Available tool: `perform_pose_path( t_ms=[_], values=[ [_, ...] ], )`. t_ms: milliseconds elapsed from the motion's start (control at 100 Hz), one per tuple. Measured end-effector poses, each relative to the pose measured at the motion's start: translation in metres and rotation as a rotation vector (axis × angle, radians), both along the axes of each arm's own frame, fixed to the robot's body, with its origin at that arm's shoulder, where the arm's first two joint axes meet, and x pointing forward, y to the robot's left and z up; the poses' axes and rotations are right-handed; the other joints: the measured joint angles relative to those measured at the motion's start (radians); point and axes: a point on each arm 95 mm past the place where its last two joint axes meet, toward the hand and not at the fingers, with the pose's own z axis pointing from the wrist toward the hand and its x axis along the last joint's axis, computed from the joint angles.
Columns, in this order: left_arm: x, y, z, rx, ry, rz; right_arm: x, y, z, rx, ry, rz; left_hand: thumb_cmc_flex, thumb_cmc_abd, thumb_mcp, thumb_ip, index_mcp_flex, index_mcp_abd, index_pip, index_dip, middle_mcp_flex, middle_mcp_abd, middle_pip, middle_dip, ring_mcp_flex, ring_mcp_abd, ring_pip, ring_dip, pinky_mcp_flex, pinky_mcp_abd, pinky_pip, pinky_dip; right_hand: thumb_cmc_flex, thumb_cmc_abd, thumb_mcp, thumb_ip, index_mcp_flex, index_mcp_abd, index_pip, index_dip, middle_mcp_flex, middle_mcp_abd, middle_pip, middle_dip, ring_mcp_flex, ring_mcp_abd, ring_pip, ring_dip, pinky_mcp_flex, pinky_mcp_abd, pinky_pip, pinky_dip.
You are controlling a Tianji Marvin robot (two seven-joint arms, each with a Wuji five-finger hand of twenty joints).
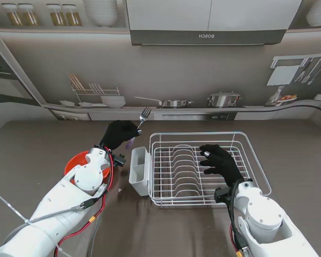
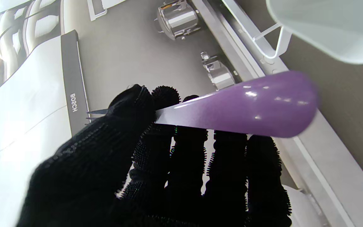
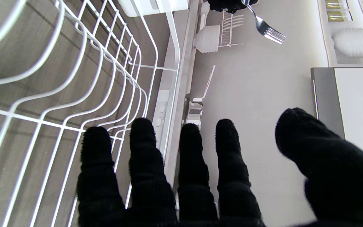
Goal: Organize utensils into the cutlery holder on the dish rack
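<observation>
The left hand (image 1: 120, 134) was clenched around a purple-handled fork (image 1: 144, 115), tines raised toward the frame's upper centre, just beyond the white cutlery holder (image 1: 139, 170) on the dish rack (image 1: 257, 160). The right hand (image 1: 220, 162) hovered over the rack's right half, fingers spread, holding nothing.

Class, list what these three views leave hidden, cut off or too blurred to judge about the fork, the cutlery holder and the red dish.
1. Fork: in the stand view the left hand covers most of its handle; in the left wrist view the tines are partly hidden behind the fingers.
2. Cutlery holder: its inside cannot be fully seen in the stand view; the left wrist view's edge crops it.
3. Red dish: the left arm covers its contents.
</observation>
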Motion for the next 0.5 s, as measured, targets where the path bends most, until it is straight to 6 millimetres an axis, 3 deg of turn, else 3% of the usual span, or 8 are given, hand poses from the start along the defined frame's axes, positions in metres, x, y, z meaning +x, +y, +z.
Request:
perform_pose_path(
  t_ms=[500],
  values=[
    [-0.011,-0.009,-0.018,-0.062,0.054,0.011,0.000,0.000,0.000,0.001,0.001,0.001,0.020,-0.034,-0.015,0.000,0.000,-0.018,0.001,-0.052,0.035,-0.022,-0.036,-0.096,0.027,-0.023,-0.064,-0.047,-0.046,-0.007,-0.001,0.005,0.000,0.000,0.000,0.000,0.000,0.000,0.000,0.000,0.000,0.000,0.000,0.000,0.000,0.000,0.000,0.000,0.000,0.000,0.000,0.000]
  ],
)
